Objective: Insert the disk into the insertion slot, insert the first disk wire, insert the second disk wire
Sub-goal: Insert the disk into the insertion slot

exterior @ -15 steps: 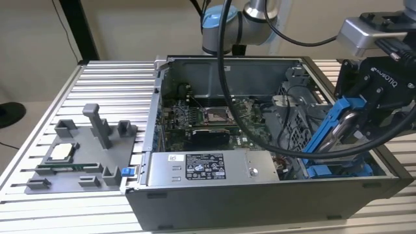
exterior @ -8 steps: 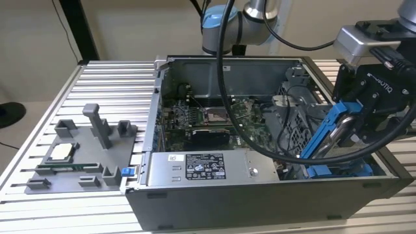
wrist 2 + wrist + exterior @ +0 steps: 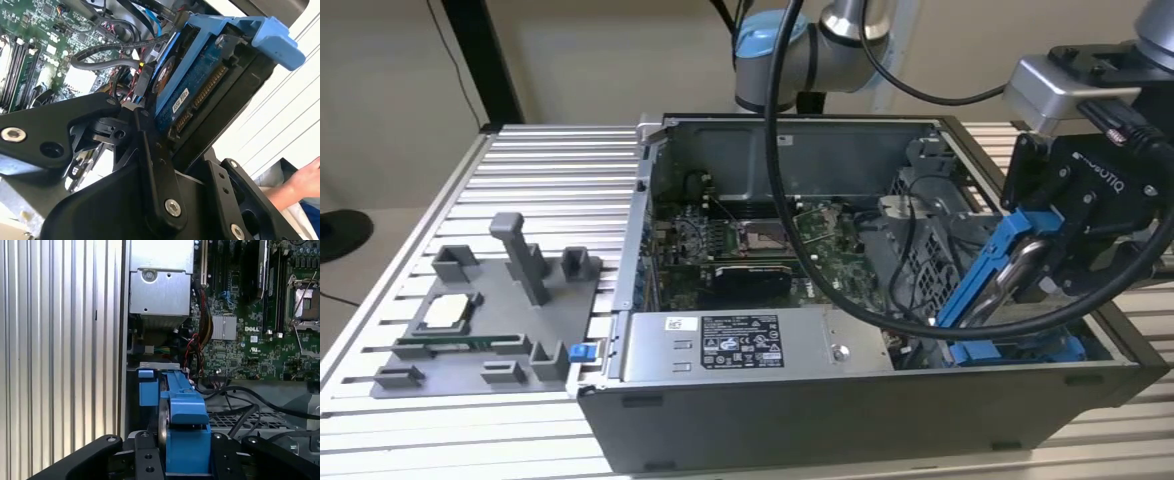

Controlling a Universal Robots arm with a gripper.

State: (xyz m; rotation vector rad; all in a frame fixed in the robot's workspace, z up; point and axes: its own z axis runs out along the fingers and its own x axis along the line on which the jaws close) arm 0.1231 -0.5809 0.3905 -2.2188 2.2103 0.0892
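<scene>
My gripper (image 3: 1041,270) is shut on the disk (image 3: 987,275), a drive clipped in a bright blue carrier. The disk hangs tilted on edge over the near right corner of the open computer case. Just beneath it is the insertion slot (image 3: 1034,347), a grey metal bay with blue plastic parts. In the second wrist view the disk (image 3: 200,82) shows its blue circuit board and connector edge between my black fingers (image 3: 150,150). The first wrist view has the blue carrier (image 3: 182,410) end-on above the gripper (image 3: 185,457). Loose black cables (image 3: 235,400) lie beside the bay; I cannot tell which are the disk wires.
A silver labelled power-supply box (image 3: 734,345) fills the case's near side, left of the bay. The green motherboard (image 3: 747,240) lies deeper inside. A grey fixture tray (image 3: 494,320) sits on the ribbed table at the exterior view's left. A person's hand (image 3: 305,180) is at the table edge.
</scene>
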